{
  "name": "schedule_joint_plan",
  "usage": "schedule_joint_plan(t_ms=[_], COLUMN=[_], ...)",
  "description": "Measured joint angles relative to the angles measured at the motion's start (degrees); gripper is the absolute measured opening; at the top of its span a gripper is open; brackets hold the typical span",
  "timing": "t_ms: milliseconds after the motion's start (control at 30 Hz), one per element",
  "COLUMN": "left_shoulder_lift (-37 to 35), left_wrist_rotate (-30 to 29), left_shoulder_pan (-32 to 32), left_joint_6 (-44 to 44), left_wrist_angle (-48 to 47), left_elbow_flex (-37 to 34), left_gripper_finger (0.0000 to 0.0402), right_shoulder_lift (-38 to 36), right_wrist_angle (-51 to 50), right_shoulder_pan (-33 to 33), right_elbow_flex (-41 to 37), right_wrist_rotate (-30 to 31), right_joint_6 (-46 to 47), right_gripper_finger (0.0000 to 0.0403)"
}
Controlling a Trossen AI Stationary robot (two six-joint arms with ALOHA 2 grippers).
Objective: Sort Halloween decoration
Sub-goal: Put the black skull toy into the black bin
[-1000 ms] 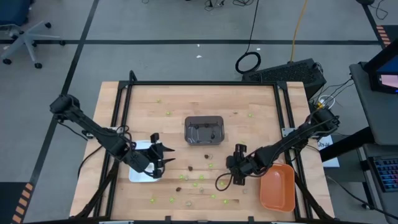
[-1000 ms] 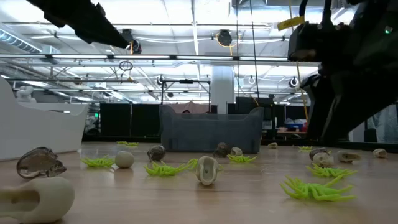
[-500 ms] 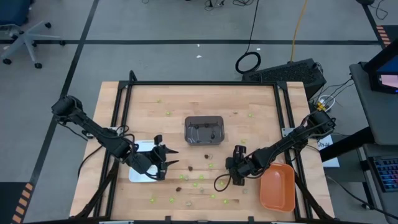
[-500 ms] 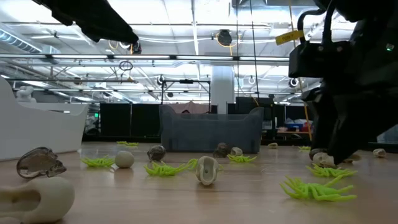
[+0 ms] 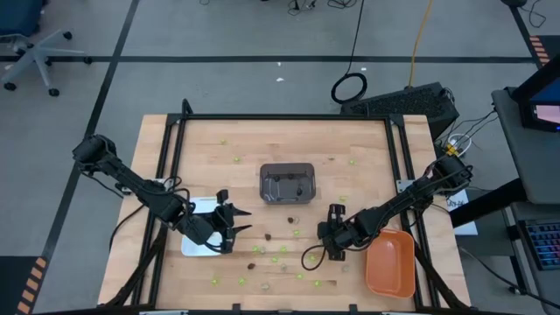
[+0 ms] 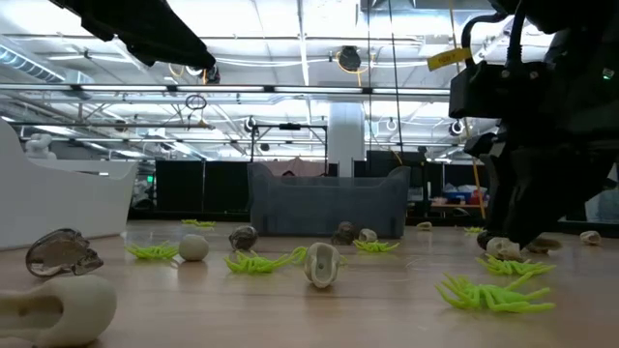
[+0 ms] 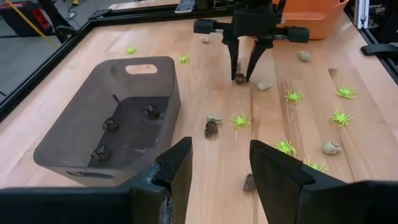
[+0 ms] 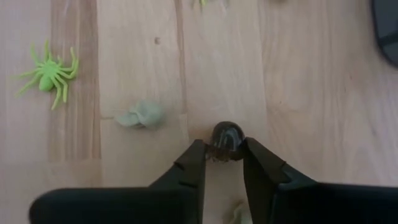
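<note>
Where the wooden table lies littered, dark trinkets point(image 7: 109, 124) inside grey tray point(image 7: 81, 106).

Grey floor point(image 5: 219, 35), black tape lines, office chair point(image 5: 31, 52)

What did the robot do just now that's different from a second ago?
The right gripper came down to the table and closed its fingers around a dark trinket; it hasn't lifted it. The left gripper barely moved, staying open over the white tray. The grey tray, orange tray and the other trinkets stayed put.
</note>
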Motion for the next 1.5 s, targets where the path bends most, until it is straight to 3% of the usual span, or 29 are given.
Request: schedule_joint_plan(t_ms=[800,1233,1500], left_shoulder_lift=[0.0,0.0,0.0], left_wrist_rotate=[0.0,0.0,0.0], left_shoulder_pan=[0.0,0.0,0.0], left_joint_6=[-0.02,-0.02,-0.02], left_wrist_angle=[0.0,0.02,0.92], left_elbow_flex=[0.0,0.02,0.02], left_gripper_finger=[0.016,0.016,0.016], right_shoulder_lift=[-0.17,-0.2,-0.2], right_wrist_angle=[7.86,24.69,37.2], right_shoulder_pan=[-0.02,-0.02,-1.46], right_elbow_flex=[-0.04,-0.04,-0.04], right_wrist_rotate=[2.82,14.67,15.51], right_joint_6=[-6.86,-22.57,-40.82], right_gripper_finger=[0.0055,0.0055,0.0055])
